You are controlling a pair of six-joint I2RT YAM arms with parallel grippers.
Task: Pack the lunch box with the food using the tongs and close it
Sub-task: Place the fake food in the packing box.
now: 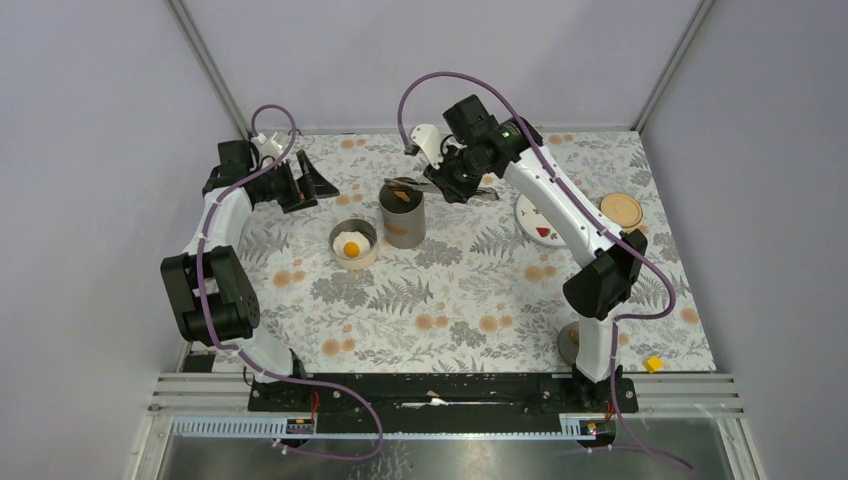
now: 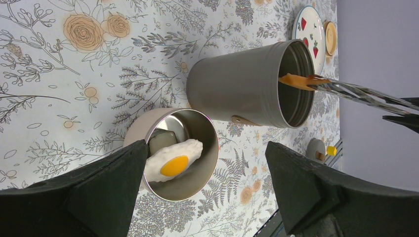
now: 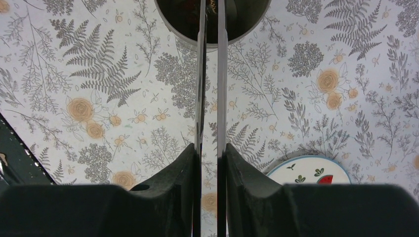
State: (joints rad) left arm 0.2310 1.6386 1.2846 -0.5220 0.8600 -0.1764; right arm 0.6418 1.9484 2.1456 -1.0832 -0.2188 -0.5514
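The right pincer (image 3: 211,150) is pressed narrow onto the long silver metal tongs (image 3: 221,89), one dark finger against each thin arm. The two arms run almost parallel out to the tall grey metal canister (image 1: 404,228). At the tong tips a flat orange-brown piece (image 2: 295,80) is pinched right at the canister's rim, over its open mouth. The canister stands upright toward the back middle of the flower-patterned bench (image 1: 460,310).

Just beside the canister, on its near-left, sits the short round metal tin (image 1: 338,232). The white toy fried egg (image 1: 351,246) with its yellow yolk lies inside it, leaning on the tin's wall.

The left pincer (image 1: 312,186) hangs wide open with nothing between its fingers. It is in the back-left corner, close to the left wall, and faces the tin and canister, apart from both.

Grey walls close the bench at the back and on both sides, and the right wrist works not far from the back edge. The broad stretch of cloth between the two containers and the arm bases carries nothing.

To the right of the canister, partly under the right forearm, a white round plate (image 1: 531,212) has small red fruits printed on it. A tan round lid (image 1: 621,210) lies just beside it, toward the right wall. Near the right arm's base a grey disc (image 1: 568,342) is partly hidden by the arm. A small yellow block (image 1: 653,364) sits at the near right edge of the bench.
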